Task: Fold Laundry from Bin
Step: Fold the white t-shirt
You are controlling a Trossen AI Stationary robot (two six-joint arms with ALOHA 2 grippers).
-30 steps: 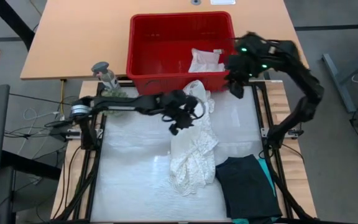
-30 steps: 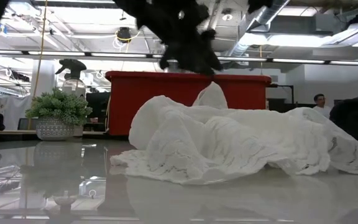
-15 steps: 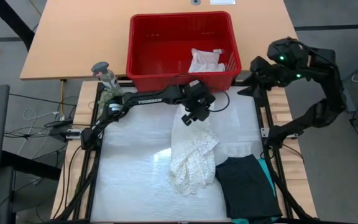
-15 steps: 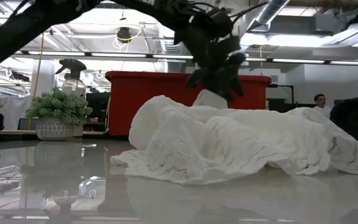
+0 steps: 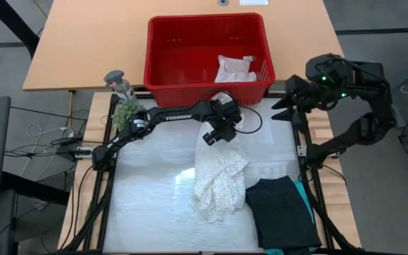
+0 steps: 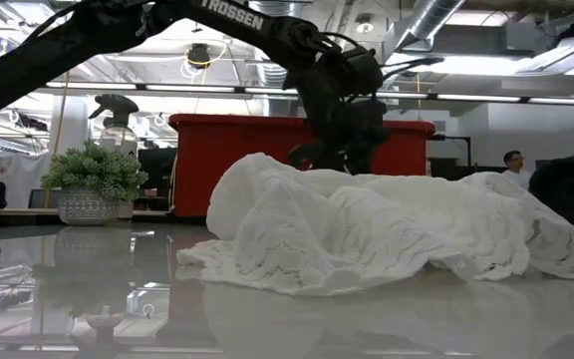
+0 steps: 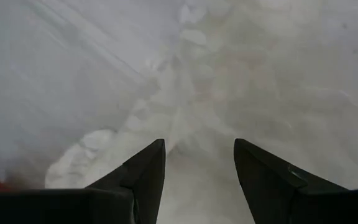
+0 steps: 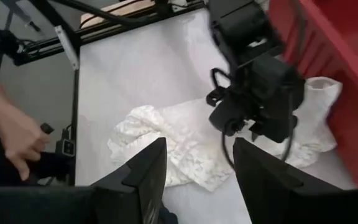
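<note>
High view: the left gripper (image 5: 212,137), fingers spread and empty, hangs over the white lacy top (image 5: 219,170) by the bin (image 5: 158,64), which holds a small white cloth (image 5: 234,69). Right gripper (image 5: 283,106), spread, waits off the table's right edge; black garment (image 5: 282,211) nearby.

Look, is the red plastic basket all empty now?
No, a small white cloth lies inside the red plastic basket, by its right side in the high view.

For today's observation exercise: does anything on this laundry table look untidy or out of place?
Yes. The white lacy top lies crumpled in a heap, one end draped against the red bin. The left tool, open, hovers over it. The black garment looks folded.
</note>
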